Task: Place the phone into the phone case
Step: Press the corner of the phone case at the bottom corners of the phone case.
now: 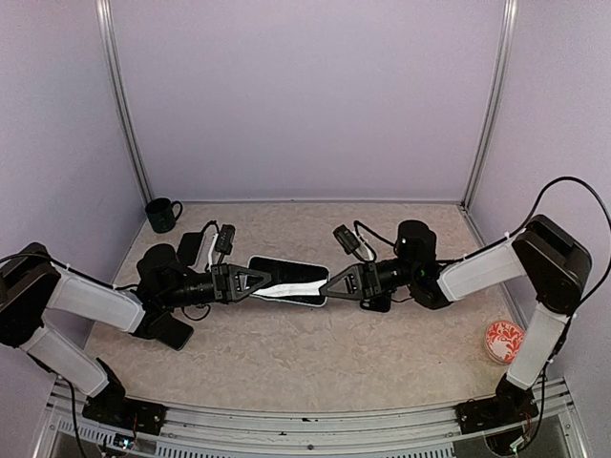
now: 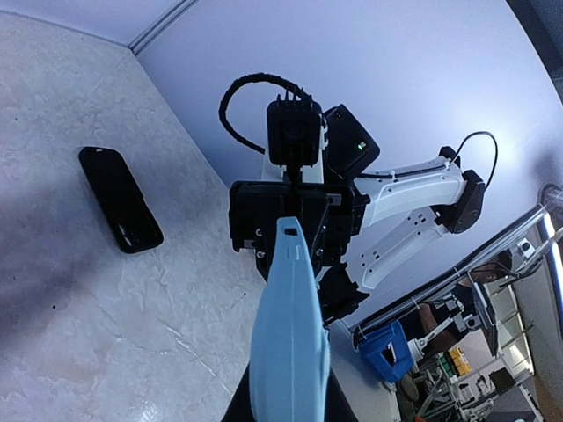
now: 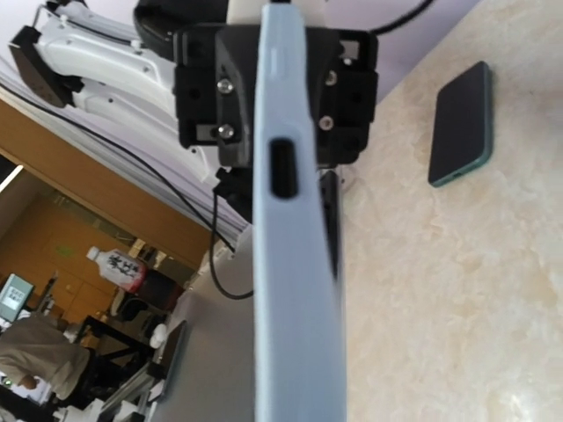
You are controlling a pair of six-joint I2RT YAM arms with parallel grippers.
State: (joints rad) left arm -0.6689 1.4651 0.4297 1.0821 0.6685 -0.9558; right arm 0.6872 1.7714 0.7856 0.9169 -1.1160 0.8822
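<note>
While the case (image 1: 291, 288) is held in the air, gripped at its two ends by the closed left and right jaws, the phone (image 1: 277, 268) is seen lying in it, so insertion is judged already begun.

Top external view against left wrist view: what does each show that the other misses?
Only top external: the dark mug at the back left, the red-patterned dish at the right, and the whole left arm. Only left wrist: a blue bin in the room behind. Both: the light blue phone case held up lengthwise, the right tool shut on its far end, and a black phone lying on the table.
</note>
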